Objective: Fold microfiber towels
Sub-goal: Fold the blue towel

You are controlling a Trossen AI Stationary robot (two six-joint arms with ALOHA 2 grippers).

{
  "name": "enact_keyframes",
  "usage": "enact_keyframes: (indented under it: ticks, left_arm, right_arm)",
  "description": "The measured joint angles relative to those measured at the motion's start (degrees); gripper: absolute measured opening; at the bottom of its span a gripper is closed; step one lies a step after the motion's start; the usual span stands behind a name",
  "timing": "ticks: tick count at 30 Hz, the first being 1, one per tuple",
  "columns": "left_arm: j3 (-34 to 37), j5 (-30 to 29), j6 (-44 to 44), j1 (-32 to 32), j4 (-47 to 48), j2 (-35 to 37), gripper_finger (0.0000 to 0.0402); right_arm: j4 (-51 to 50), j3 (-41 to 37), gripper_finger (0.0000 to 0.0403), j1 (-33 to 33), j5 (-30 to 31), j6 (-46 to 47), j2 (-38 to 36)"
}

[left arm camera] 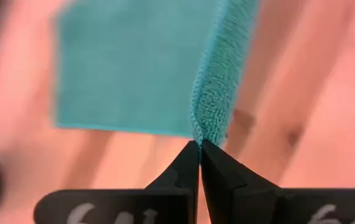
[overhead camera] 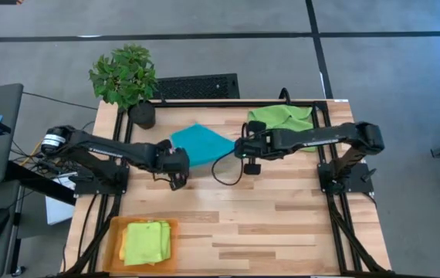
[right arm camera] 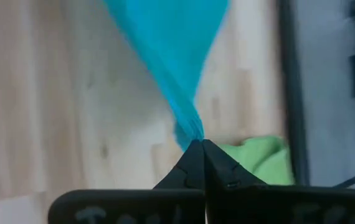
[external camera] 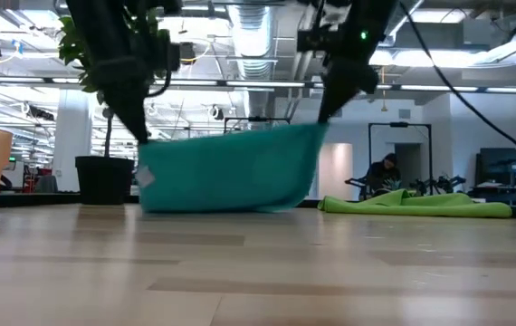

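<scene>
Wooden desk [overhead camera: 282, 224] w/ open office hall behind (person seated far back). Teal towel [overhead camera: 201, 144] hangs above it btwn 2 tools: left tool [overhead camera: 177, 180] and right tool [overhead camera: 243, 147] each pinched on an edge.

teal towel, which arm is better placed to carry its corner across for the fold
Probably left: the left hand pinches the teal towel on the open side, while the right hand holds its corner beside the green towel.

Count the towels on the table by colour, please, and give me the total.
Teal towel: 1
Lime green towel on the table: 1
Lime green towel on the orange tray: 1
Total: 3
</scene>
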State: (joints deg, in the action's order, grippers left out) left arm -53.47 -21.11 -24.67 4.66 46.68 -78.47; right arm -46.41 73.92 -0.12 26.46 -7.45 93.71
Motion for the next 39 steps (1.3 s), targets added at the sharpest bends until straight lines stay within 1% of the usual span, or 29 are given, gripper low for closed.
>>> enact_keyframes:
  ticks: [4, 8, 12, 16, 19, 22, 25, 28, 31, 33, 36, 39]
  left_arm:
    - [0.0, -10.6, -1.3, 0.3, -0.1, 4.9, 0.0000]
    - [0.0, -20.6, 0.7, -2.5, -0.8, 9.6, 0.0000]
    - [0.0, -26.3, 7.0, -7.6, -3.9, 13.2, 0.0000]
    - [-0.1, -30.7, 15.8, -12.3, -12.6, 15.9, 0.0000]
    - [-0.1, -30.8, 24.1, -14.3, -21.0, 17.5, 0.0000]
    - [-0.4, -31.4, 30.6, -15.1, -27.1, 18.2, 0.0000]
    - [-2.1, -31.0, 31.1, -15.2, -24.4, 18.0, 0.0000]
    - [-3.4, -27.0, 27.3, -13.9, -18.0, 17.5, 0.0000]
    - [-3.6, -22.1, 21.6, -12.3, -10.7, 17.2, 0.0000]
    - [-3.6, -18.9, 16.9, -11.1, -5.6, 17.2, 0.0000]
    - [-3.0, -14.5, 11.2, -8.7, -0.8, 16.7, 0.0000]
    - [-2.0, -9.6, 8.1, -6.1, 1.2, 16.3, 0.0000]
  right_arm:
    - [3.5, 0.0, 0.0006, -0.7, 3.3, -0.6, -3.3]
    - [6.6, 0.0, 0.0006, -3.2, 5.5, -3.3, -5.1]
    - [10.6, 0.1, 0.0006, -6.6, 10.5, -6.9, -5.8]
    - [13.7, 0.9, 0.0006, -9.8, 15.3, -11.0, -6.5]
    - [13.2, 3.4, 0.0006, -11.1, 17.5, -13.4, -7.3]
    - [13.0, 6.4, 0.0006, -11.4, 19.4, -14.9, -7.4]
    - [12.2, 7.7, 0.0006, -10.8, 19.0, -15.1, -7.4]
    - [6.8, 7.7, 0.0006, -9.2, 17.0, -12.2, -7.3]
    - [-0.1, 7.5, 0.0006, -7.1, 15.1, -6.1, -6.9]
    - [-3.3, 6.4, 0.0006, -5.5, 12.7, -2.2, -6.4]
    - [-4.8, 3.3, 0.0006, -2.7, 9.5, 1.5, -6.2]
    - [-4.9, 0.1, 0.0006, 0.3, 6.3, 4.6, -6.2]
